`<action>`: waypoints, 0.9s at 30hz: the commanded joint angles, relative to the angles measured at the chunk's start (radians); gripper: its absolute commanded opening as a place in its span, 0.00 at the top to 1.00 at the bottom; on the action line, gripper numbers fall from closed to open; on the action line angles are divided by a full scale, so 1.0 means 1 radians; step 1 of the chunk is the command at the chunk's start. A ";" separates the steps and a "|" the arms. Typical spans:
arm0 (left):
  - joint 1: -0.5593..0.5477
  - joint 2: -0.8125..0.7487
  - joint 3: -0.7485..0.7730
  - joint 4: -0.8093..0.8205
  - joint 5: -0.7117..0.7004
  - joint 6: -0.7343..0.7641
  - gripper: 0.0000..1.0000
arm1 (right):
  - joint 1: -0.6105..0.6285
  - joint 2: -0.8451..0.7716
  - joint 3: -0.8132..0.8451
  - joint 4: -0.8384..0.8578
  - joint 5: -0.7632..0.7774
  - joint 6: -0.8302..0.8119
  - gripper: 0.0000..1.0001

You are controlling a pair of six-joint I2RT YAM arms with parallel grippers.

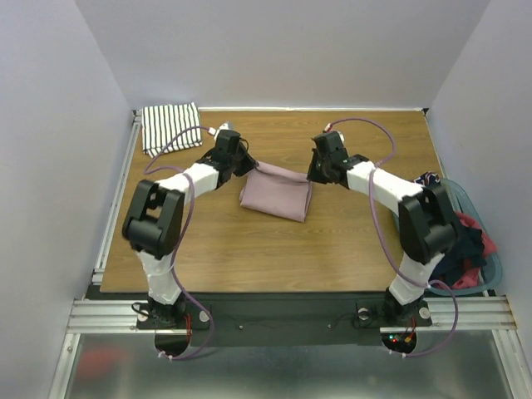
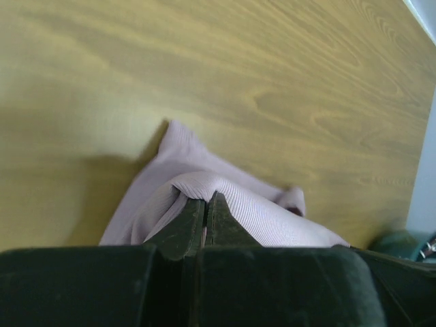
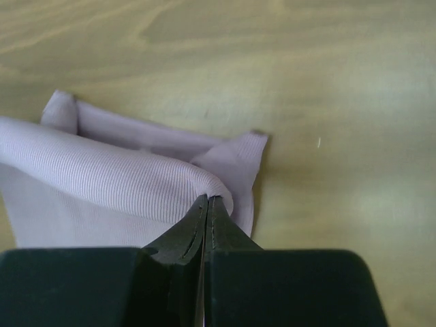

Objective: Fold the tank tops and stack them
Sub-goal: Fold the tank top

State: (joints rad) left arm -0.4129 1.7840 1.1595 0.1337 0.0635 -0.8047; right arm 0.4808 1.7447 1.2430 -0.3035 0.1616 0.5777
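The dusty pink tank top (image 1: 277, 193) lies folded at the table's middle. My left gripper (image 1: 247, 164) is shut on its far left corner, and my right gripper (image 1: 314, 172) is shut on its far right corner; both hold that edge a little above the wood. In the left wrist view my gripper (image 2: 206, 198) pinches a fold of the pink top (image 2: 259, 211). In the right wrist view my gripper (image 3: 208, 199) pinches the pink top (image 3: 102, 170) likewise. The striped tank top (image 1: 170, 126) lies folded at the far left corner.
A teal basket (image 1: 490, 258) at the right edge holds the dark navy garment (image 1: 453, 253) and the red garment (image 1: 482, 241). White walls close in the table on three sides. A metal rail (image 1: 112, 216) runs along the left edge.
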 commanded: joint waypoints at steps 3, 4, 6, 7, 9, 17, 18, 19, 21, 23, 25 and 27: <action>0.039 0.268 0.252 0.058 0.174 0.065 1.00 | -0.097 0.237 0.156 0.063 -0.142 -0.036 1.00; 0.040 0.288 0.265 0.061 0.177 0.062 1.00 | -0.105 0.251 0.168 0.069 -0.142 -0.030 1.00; 0.040 0.328 0.296 0.063 0.186 0.059 1.00 | -0.108 0.279 0.168 0.073 -0.140 -0.024 1.00; 0.040 0.334 0.301 0.070 0.190 0.059 1.00 | -0.108 0.285 0.165 0.075 -0.137 -0.021 1.00; 0.040 0.344 0.299 0.076 0.191 0.058 1.00 | -0.108 0.294 0.153 0.079 -0.128 -0.013 1.00; 0.043 0.276 0.247 0.144 0.180 0.061 0.64 | -0.108 0.245 0.047 0.115 -0.087 0.020 0.71; 0.046 0.259 0.240 0.156 0.179 0.064 0.62 | -0.108 0.233 0.041 0.115 -0.073 0.022 0.63; 0.049 0.244 0.233 0.167 0.177 0.065 0.59 | -0.108 0.214 0.038 0.116 -0.060 0.019 0.56; 0.060 0.190 0.224 0.187 0.174 0.076 0.50 | -0.108 0.159 0.030 0.113 -0.024 0.013 0.43; 0.069 0.152 0.223 0.182 0.156 0.094 0.41 | -0.110 0.098 0.027 0.112 -0.001 0.005 0.36; 0.078 0.094 0.221 0.172 0.138 0.108 0.41 | -0.110 0.063 0.024 0.110 0.021 -0.005 0.35; 0.079 0.040 0.220 0.139 0.095 0.134 0.41 | -0.107 0.006 0.009 0.109 0.013 -0.013 0.35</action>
State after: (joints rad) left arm -0.3504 2.0003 1.3724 0.2413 0.2214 -0.7326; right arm 0.3679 1.8736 1.2594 -0.2089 0.1253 0.5911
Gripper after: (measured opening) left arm 0.592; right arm 0.647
